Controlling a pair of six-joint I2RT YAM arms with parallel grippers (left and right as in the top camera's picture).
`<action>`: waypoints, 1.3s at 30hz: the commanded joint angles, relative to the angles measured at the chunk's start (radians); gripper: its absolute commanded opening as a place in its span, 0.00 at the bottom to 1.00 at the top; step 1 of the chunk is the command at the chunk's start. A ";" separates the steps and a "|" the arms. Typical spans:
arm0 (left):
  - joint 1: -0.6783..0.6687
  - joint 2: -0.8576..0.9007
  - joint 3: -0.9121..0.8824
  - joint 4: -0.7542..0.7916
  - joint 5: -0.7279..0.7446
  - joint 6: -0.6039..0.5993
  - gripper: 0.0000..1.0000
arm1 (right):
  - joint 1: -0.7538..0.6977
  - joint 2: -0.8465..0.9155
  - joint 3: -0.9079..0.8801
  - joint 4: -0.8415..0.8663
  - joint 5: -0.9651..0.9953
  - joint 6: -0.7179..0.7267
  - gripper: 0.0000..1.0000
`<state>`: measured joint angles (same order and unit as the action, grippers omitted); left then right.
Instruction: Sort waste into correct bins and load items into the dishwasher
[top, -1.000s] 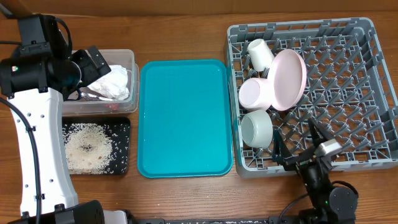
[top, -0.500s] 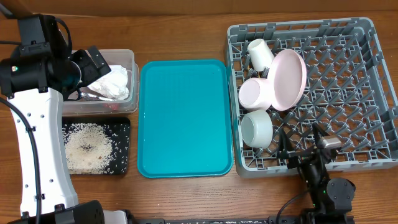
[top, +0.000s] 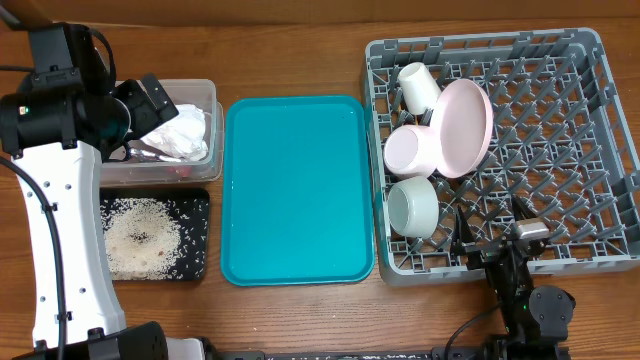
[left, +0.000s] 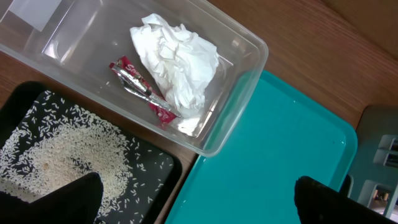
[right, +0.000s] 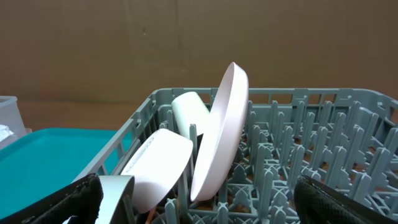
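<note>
One wooden table (top: 300, 60), perhaps cardboard backdrop (right: 124, 43)

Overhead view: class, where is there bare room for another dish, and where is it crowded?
Bare: the teal tray, between clear tub and dish rack, and the rack's pegs right of the pink plate. Crowded: the rack's left side, with cup, two bowls and plate.

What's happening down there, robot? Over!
Left fingers open, right fingers open, both empty. Plate, cup, bowls in rack; napkin, wrapper in tub; rice in black tray. Nothing in the way. Over.
</note>
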<state>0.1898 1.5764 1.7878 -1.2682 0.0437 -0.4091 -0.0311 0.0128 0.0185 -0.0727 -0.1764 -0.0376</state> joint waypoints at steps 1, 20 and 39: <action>0.000 0.000 0.016 0.000 -0.006 0.013 1.00 | -0.003 -0.010 -0.011 0.006 -0.005 -0.016 1.00; 0.000 0.000 0.016 0.000 -0.006 0.013 1.00 | -0.003 -0.010 -0.011 0.006 -0.005 -0.016 1.00; -0.147 -0.251 0.016 0.000 -0.006 0.013 1.00 | -0.003 -0.010 -0.011 0.006 -0.005 -0.016 1.00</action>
<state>0.0841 1.4460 1.7878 -1.2682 0.0437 -0.4091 -0.0311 0.0128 0.0185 -0.0719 -0.1776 -0.0498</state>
